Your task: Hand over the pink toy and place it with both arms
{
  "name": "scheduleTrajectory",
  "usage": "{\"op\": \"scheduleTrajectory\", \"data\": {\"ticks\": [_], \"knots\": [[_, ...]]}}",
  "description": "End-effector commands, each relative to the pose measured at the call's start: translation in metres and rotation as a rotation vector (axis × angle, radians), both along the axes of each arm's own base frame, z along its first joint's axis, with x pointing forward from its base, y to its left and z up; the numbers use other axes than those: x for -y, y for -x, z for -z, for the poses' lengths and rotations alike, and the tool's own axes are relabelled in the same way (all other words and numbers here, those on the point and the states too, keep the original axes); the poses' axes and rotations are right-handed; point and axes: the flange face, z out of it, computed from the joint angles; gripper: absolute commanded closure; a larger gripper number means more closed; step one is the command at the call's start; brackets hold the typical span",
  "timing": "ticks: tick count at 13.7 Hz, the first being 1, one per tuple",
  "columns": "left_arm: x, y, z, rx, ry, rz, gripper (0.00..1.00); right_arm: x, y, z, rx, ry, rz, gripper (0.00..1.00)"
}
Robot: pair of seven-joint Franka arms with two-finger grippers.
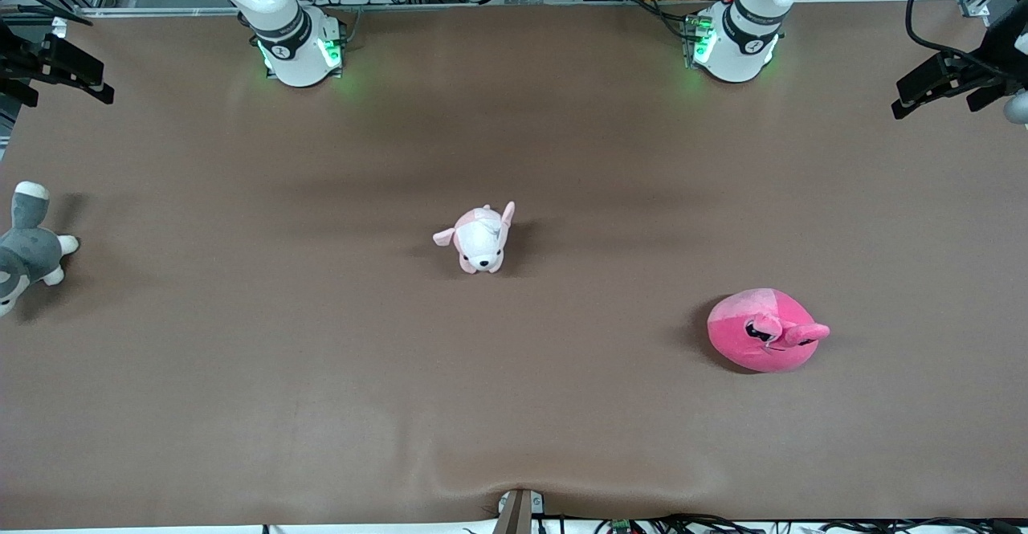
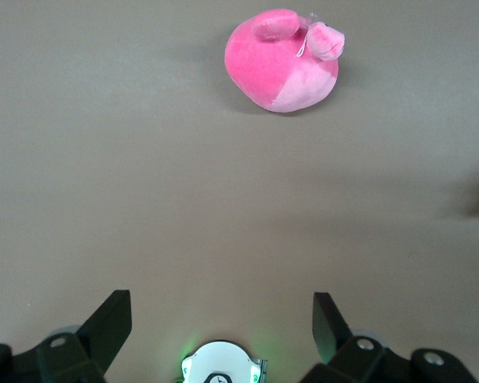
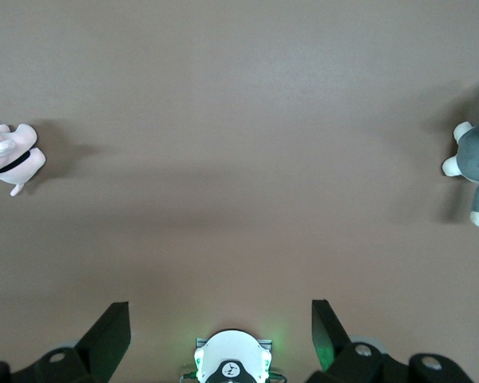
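The pink toy point(image 1: 763, 332) is a large round hot-pink plush that lies on the brown table toward the left arm's end, nearer to the front camera than the other toys. It also shows in the left wrist view point(image 2: 283, 60). My left gripper point(image 2: 219, 315) is open and empty, high over its own base point(image 1: 735, 40), well apart from the toy. My right gripper point(image 3: 219, 319) is open and empty, high over its own base point(image 1: 293, 44). Both arms wait; both hands show in the front view.
A small pale pink-and-white puppy plush point(image 1: 480, 238) sits mid-table and shows in the right wrist view point(image 3: 8, 155). A grey-and-white plush dog point(image 1: 28, 249) lies at the right arm's end of the table. My black grippers hang at both ends.
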Motion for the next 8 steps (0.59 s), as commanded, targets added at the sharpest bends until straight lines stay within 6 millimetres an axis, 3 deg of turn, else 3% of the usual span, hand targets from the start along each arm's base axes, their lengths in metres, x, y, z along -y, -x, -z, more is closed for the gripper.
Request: {"op": "scheduleTrajectory", "data": {"ticks": [1,8], "knots": [[-0.0003,0.0089,-0.0012,0.018,-0.002,0.024,0.00,0.0029,-0.0016,-0.0037,-0.003,0.016,0.001,0.00],[0.0004,0.0082,-0.0025,0.026,-0.002,0.024,0.00,0.0029,-0.0016,-0.0037,-0.003,0.016,0.001,0.00]]}}
